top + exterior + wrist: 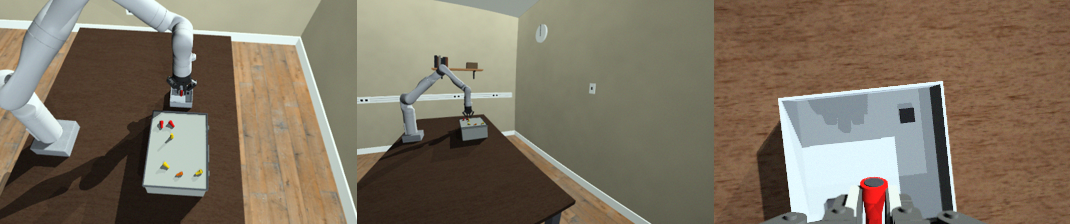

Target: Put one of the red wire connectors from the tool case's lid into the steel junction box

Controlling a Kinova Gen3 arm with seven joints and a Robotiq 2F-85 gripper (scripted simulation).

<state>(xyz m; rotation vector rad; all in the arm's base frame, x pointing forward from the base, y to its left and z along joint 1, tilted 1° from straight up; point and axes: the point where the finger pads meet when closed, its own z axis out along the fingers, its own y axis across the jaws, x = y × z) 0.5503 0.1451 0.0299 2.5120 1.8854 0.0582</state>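
My gripper point(181, 92) is shut on a red wire connector point(874, 197) and hangs just above the open steel junction box point(181, 100). In the wrist view the connector points down over the near part of the box's inside point(864, 150). Two more red wire connectors point(166, 123) lie on the tool case's grey lid point(177, 150), at its far left corner. In the exterior view the gripper point(467, 115) is small, just behind the tool case point(473, 128).
Three yellow connectors point(171, 136) point(166, 165) point(198, 172) and an orange one point(179, 173) lie on the lid. The arm's base point(55, 138) stands at the left on the dark brown table. The table's right edge is close to the case.
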